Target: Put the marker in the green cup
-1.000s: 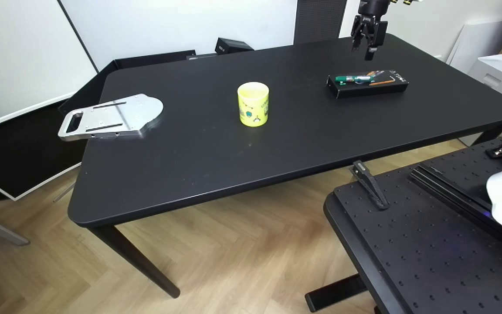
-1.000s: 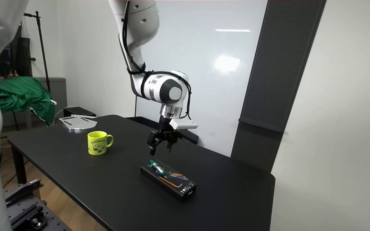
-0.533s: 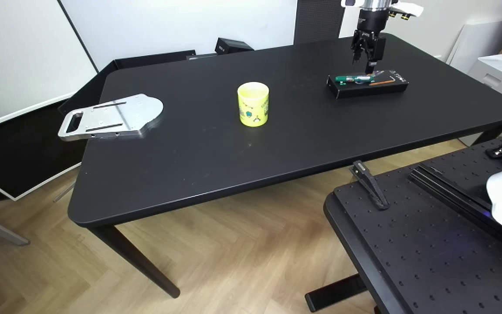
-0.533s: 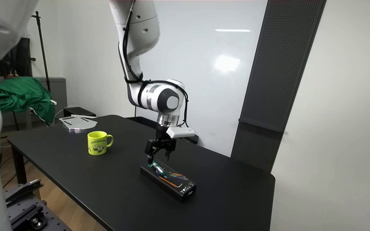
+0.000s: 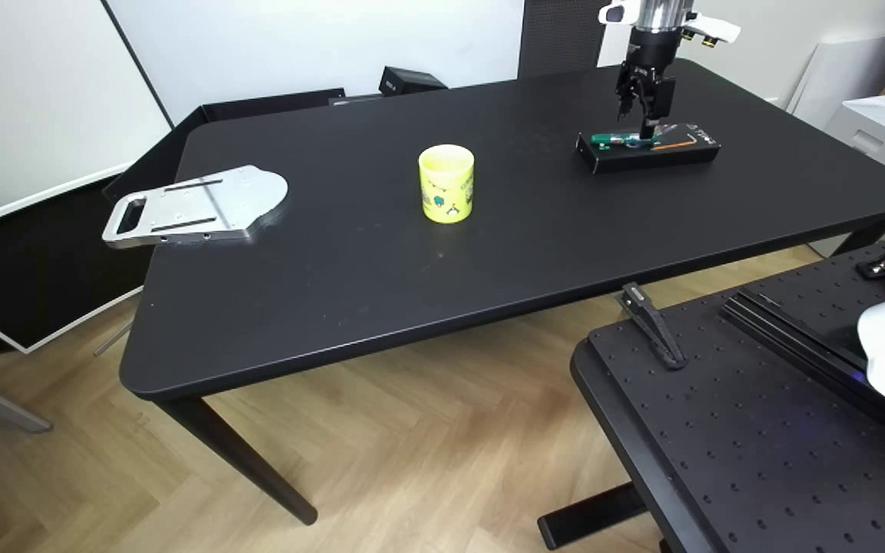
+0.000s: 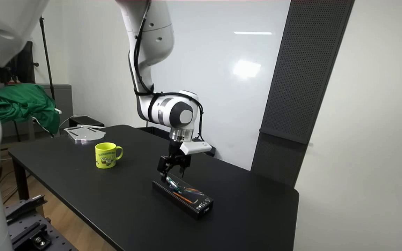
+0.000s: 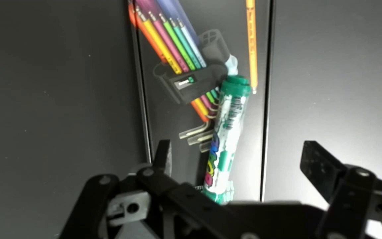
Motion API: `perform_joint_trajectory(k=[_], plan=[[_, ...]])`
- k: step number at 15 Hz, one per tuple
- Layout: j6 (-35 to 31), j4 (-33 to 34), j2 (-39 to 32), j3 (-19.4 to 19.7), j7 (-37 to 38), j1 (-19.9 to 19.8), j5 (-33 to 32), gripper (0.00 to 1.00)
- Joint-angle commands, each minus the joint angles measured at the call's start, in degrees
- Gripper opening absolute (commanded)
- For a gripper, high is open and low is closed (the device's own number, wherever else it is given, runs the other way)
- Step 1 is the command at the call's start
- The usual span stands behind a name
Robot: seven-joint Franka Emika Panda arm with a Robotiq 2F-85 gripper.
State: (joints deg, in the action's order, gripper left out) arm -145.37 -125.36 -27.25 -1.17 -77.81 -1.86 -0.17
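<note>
The marker, green-ended with a white patterned barrel, lies flat on top of a black box; it shows in both exterior views (image 5: pixel 613 139) (image 6: pixel 172 183) and in the wrist view (image 7: pixel 227 136). My gripper (image 7: pixel 239 159) is open and empty, its fingers on either side of the marker's lower half in the wrist view. In the exterior views the gripper (image 5: pixel 636 121) (image 6: pixel 173 175) is just above the box, one fingertip overlapping the marker; contact cannot be told. The lime green cup (image 5: pixel 446 188) (image 6: pixel 105 156) stands upright on the table, apart from the box. Its inside bottom is hidden.
The black oblong box (image 5: pixel 657 158) (image 6: pixel 176 203) has coloured hex keys printed on it. A silver metal plate (image 5: pixel 208 201) (image 6: pixel 85 134) lies at one end of the black table (image 5: pixel 350 292). A whiteboard (image 6: pixel 222 87) stands behind the table.
My gripper has come down from well above the box to just over the marker, still open. The marker, box and cup have not moved.
</note>
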Motion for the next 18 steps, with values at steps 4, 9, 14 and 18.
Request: perform_joint_trajectory(k=[4, 9, 14, 18], plan=[[-1.55, -0.51, -0.39, -0.82, 3.04, -1.37, -2.73, 0.53], [-1.73, -0.56, -0.06, -1.11, 2.95, -2.43, -2.01, 0.19], [-0.23, 0.19, 1.28, -1.76, 2.34, -5.34, 0.26, 0.05], [2.50, 1.89, 2.40, -2.00, 2.88, -5.93, 0.57, 0.05]])
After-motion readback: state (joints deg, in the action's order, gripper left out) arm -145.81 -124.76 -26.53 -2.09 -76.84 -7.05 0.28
